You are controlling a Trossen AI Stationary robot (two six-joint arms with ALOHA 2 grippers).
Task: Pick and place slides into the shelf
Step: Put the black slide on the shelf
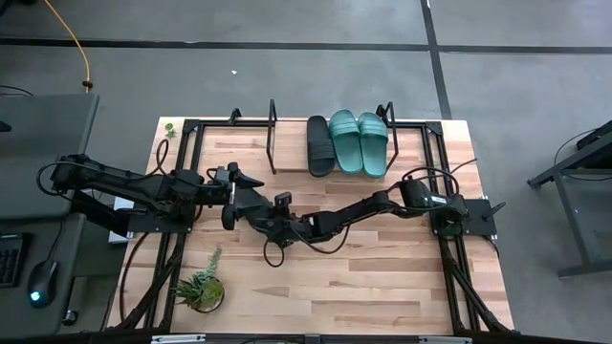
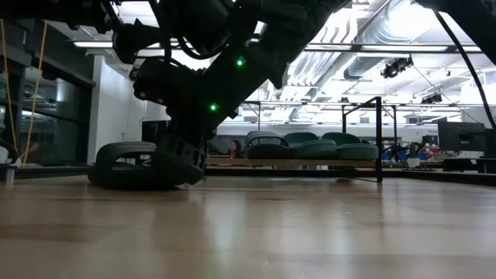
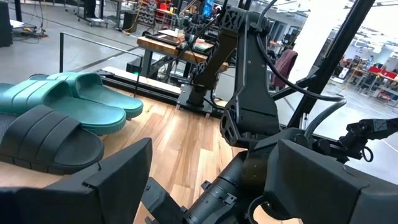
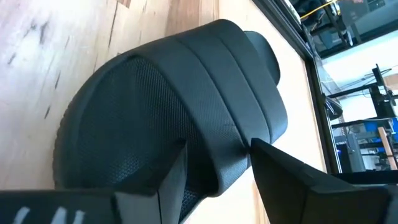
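Right gripper (image 4: 214, 168) is part open around the black slide's (image 4: 186, 106) strap on the table (image 1: 382, 287). Left gripper (image 3: 205, 180) is hovering spread. Three slides (image 1: 349, 143) are sitting on the shelf (image 1: 287, 153).

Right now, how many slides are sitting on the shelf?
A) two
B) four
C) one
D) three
D: on the shelf lie one black slide and two teal slides side by side, while the fourth, a black slide, is still down on the table at the right gripper.
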